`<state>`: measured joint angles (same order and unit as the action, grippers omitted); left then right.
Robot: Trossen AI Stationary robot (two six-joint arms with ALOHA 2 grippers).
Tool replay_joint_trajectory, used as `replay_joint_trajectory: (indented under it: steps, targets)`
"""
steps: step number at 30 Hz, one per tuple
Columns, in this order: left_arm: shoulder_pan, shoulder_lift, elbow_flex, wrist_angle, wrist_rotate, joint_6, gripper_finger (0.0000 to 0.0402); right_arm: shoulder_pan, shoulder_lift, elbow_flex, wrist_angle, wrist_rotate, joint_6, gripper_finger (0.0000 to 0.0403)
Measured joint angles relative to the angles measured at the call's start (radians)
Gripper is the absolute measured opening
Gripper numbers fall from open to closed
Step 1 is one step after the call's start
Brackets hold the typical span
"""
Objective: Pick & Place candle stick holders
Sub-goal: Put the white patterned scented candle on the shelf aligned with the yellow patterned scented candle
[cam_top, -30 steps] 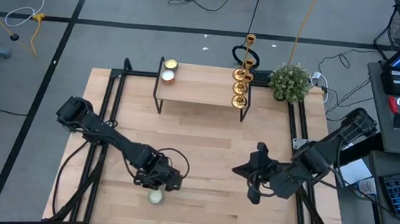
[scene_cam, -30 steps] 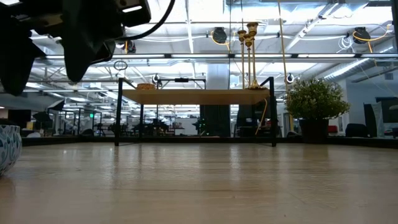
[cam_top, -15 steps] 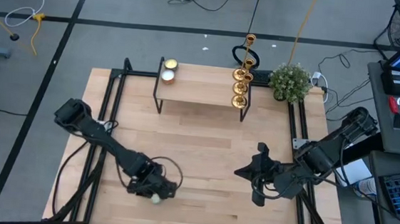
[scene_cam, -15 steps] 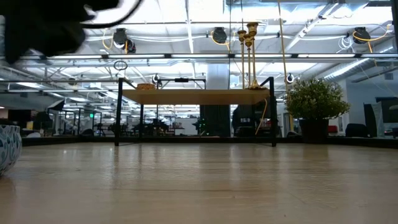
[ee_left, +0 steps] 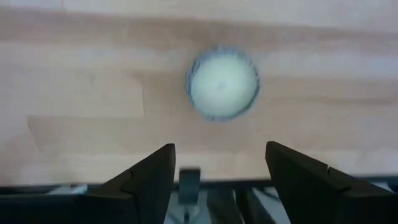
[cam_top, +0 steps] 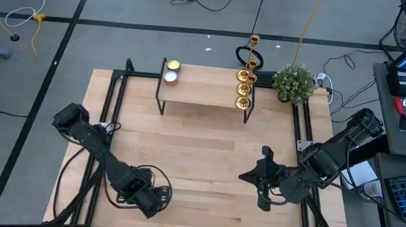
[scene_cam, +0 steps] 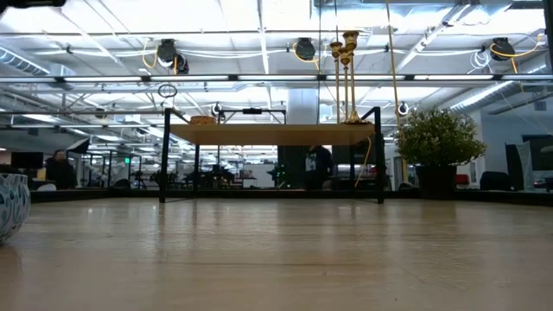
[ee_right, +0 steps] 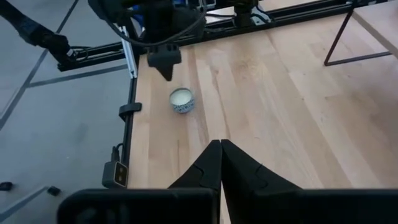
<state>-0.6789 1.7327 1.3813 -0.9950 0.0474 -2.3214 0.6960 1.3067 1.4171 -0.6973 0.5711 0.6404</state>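
Three gold candlestick holders (cam_top: 244, 88) stand on their round bases in a row at the right end of a raised wooden shelf (cam_top: 197, 93) at the table's far side; in the low view they rise above the shelf (scene_cam: 347, 78). My left gripper (cam_top: 151, 199) hangs open near the table's near edge, above a pale candle in a blue-patterned cup (ee_left: 222, 84) that stands on the table; its fingers (ee_left: 149, 180) touch nothing. My right gripper (cam_top: 262, 177) is shut and empty above the table's right part, also seen in its wrist view (ee_right: 221, 163).
Two round candles (cam_top: 170, 69) sit at the shelf's left end. A potted plant (cam_top: 294, 83) stands at the far right corner. The patterned cup shows at the low view's left edge (scene_cam: 10, 204) and in the right wrist view (ee_right: 181, 99). Bare wood lies between the shelf and both grippers.
My left gripper has moved toward the table's near edge and upward, rising out of the low view. The candle cup has stayed where it was on the table.
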Motion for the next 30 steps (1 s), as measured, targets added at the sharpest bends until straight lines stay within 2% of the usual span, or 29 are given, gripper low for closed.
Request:
replay_joint_trajectory:
  steps: [3, 7, 11, 23, 30]
  targets:
    - [0.024, 0.058, 0.068, -0.036, 0.004, 0.056, 0.0249, 0.000, 0.000, 0.000, 0.000, 0.000, 0.001, 0.0000]
    - [0.059, 0.167, 0.144, -0.031, 0.070, 0.133, 0.0248, 0.002, 0.000, 0.000, -0.001, -0.005, 0.001, 0.0000]
    - [0.071, 0.224, 0.168, -0.059, 0.111, 0.144, 0.0248, 0.010, 0.000, -0.004, 0.005, -0.018, 0.004, 0.0000]
    - [0.056, 0.157, 0.169, -0.177, 0.046, 0.126, 0.0248, 0.013, 0.001, -0.078, 0.113, -0.074, 0.028, 0.0000]
    - [0.062, 0.146, 0.169, -0.125, -0.005, 0.147, 0.0248, 0.013, 0.001, -0.078, 0.143, -0.074, 0.009, 0.0000]
